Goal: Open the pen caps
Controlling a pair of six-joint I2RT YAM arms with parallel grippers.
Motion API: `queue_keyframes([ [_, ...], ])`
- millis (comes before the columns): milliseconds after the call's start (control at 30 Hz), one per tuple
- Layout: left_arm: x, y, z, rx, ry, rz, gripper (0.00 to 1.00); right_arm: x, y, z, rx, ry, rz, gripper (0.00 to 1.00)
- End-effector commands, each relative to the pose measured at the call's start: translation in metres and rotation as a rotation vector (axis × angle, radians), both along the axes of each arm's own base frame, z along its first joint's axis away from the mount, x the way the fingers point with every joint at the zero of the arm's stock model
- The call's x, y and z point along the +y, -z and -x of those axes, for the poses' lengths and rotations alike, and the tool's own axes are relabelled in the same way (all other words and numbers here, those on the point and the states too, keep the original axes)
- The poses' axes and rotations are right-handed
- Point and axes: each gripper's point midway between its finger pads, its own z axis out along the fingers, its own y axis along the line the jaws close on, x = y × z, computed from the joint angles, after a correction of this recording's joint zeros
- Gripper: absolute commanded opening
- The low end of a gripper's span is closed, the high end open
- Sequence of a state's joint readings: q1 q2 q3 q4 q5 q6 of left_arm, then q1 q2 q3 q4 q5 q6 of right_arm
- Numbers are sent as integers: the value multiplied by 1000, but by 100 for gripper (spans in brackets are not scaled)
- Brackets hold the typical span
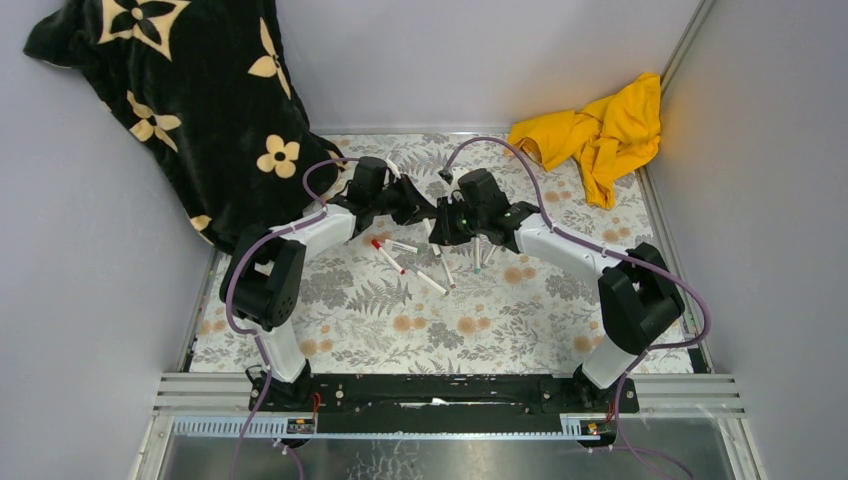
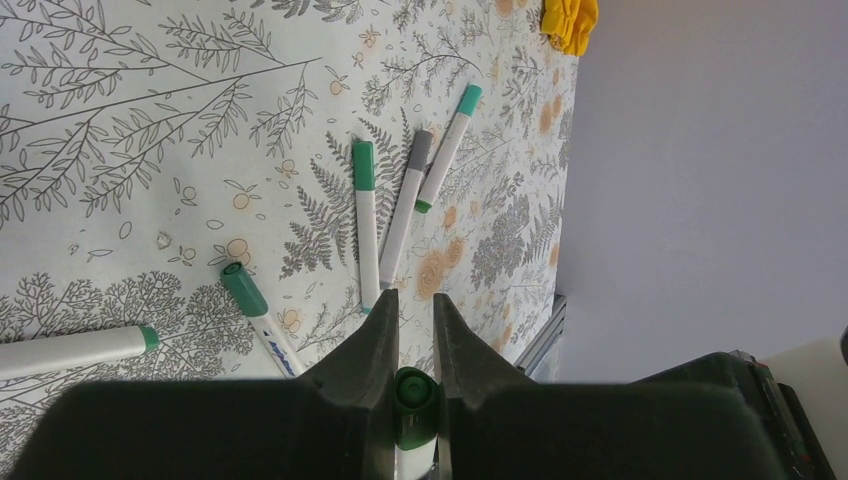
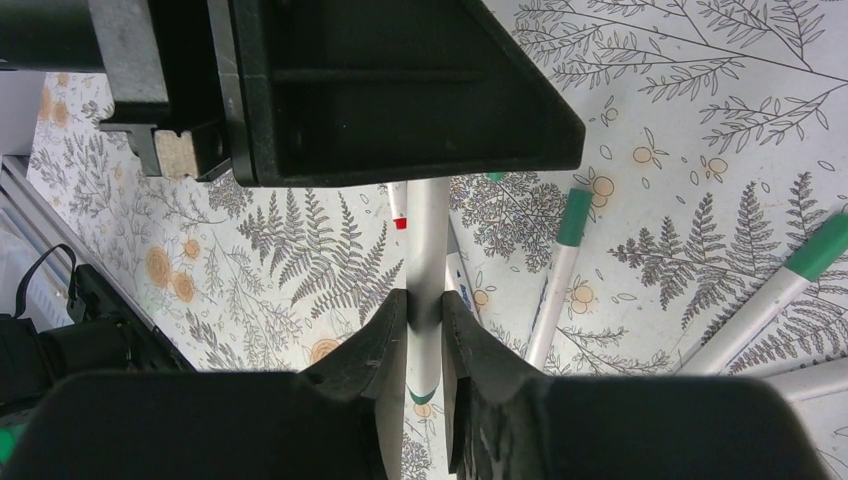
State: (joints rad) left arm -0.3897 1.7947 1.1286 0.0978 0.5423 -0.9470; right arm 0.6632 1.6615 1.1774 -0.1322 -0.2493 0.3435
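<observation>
Top view: high behind the base rail (image 1: 440, 392), looking down on your whole flowered table (image 1: 400, 330). Left wrist: close behind its fingers (image 2: 365, 345), low, rolled sideways, wall at right. Right wrist: close behind its fingers (image 3: 380, 345), facing the left arm's housing (image 3: 400, 90). All three share the pens (image 1: 430, 282) mid-table.

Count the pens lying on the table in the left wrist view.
5 pens: one at the left edge, one angled beside it, three fanned ahead of the jaws. Others may lie outside this view.
</observation>
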Motion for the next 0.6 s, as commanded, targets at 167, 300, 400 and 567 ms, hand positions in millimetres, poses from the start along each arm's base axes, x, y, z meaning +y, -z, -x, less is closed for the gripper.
queue_keyframes([
  [167,-4,-18,8,-33,38,47,0,21,-26,-10,-63,-29,-67,26],
  [300,-8,-23,12,-26,59,81,0,22,-29,-13,-74,-29,-74,27],
  [400,-9,-25,14,-23,66,92,0,23,-29,-15,-79,-28,-76,28],
  [567,-10,-28,17,-17,78,113,0,26,-31,-20,-91,-26,-79,28],
])
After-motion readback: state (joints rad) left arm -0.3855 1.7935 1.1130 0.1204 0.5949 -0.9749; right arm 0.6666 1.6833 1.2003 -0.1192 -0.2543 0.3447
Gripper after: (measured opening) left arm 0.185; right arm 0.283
